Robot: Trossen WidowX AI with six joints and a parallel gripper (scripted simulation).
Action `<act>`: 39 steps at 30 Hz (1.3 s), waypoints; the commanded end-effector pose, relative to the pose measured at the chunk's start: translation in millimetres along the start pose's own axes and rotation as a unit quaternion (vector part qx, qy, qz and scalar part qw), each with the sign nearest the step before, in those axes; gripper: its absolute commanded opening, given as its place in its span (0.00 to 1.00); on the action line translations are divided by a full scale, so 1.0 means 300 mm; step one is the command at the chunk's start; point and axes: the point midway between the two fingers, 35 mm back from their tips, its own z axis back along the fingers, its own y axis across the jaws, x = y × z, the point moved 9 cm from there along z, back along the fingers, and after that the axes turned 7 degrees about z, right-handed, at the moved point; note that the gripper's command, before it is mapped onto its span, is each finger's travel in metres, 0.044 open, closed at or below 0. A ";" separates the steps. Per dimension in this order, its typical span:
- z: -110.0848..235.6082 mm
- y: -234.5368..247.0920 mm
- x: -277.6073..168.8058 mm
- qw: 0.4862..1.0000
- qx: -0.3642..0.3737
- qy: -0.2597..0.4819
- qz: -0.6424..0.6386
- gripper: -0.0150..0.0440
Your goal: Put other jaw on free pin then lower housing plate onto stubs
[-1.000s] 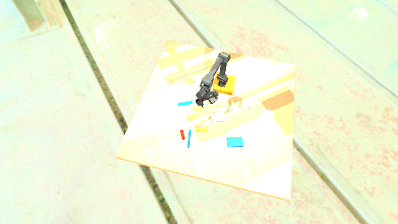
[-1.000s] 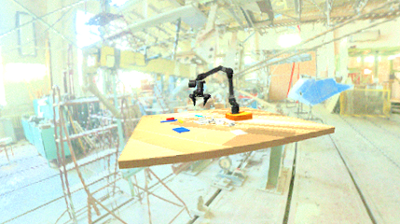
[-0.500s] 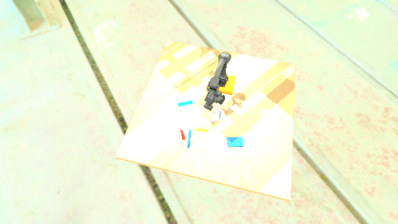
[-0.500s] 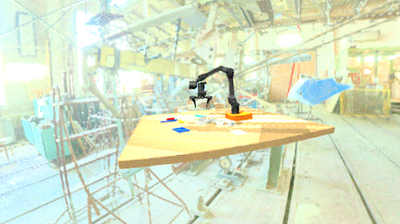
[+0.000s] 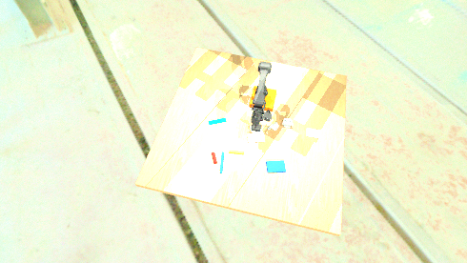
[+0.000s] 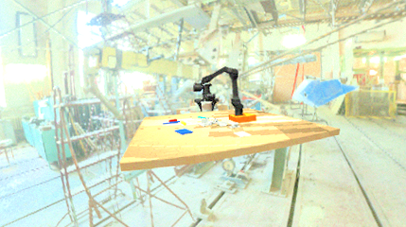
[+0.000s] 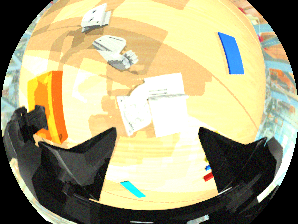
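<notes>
My gripper (image 7: 158,131) (image 6: 207,108) is open, with nothing between its fingertips, and hangs above the table. In the wrist view a white flat base (image 7: 172,118) lies ahead between the fingertips, with a pale jaw-like part (image 7: 132,114) at its left side. Farther up and left lies a loose pale part (image 7: 108,44) with a ridged, tooth-like end, apparently the other jaw. Beyond it lies another small pale part (image 7: 95,19) with dark holes, perhaps the housing plate. The pins and any tooth contact are too small and washed out to tell.
The orange arm base (image 7: 57,107) (image 6: 242,118) is left in the wrist view. A blue slab (image 7: 231,53) (image 5: 275,167) (image 6: 184,131) lies on the table. A cyan bar (image 7: 133,189) (image 5: 217,121), a red bar (image 5: 214,158), a thin blue bar (image 5: 222,163) and a yellow bar (image 5: 236,152) lie around.
</notes>
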 end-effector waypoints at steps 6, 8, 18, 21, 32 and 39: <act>-0.031 0.012 0.102 0.992 0.015 0.009 0.129 1.00; -0.037 0.015 0.123 0.988 0.018 0.011 0.155 1.00; -0.065 0.041 0.224 0.958 0.032 0.018 0.285 1.00; -0.073 0.051 0.254 0.945 0.037 0.020 0.324 1.00; -0.089 0.076 0.316 0.913 0.045 0.024 0.405 1.00; -0.103 0.075 0.315 0.913 0.045 0.024 0.405 1.00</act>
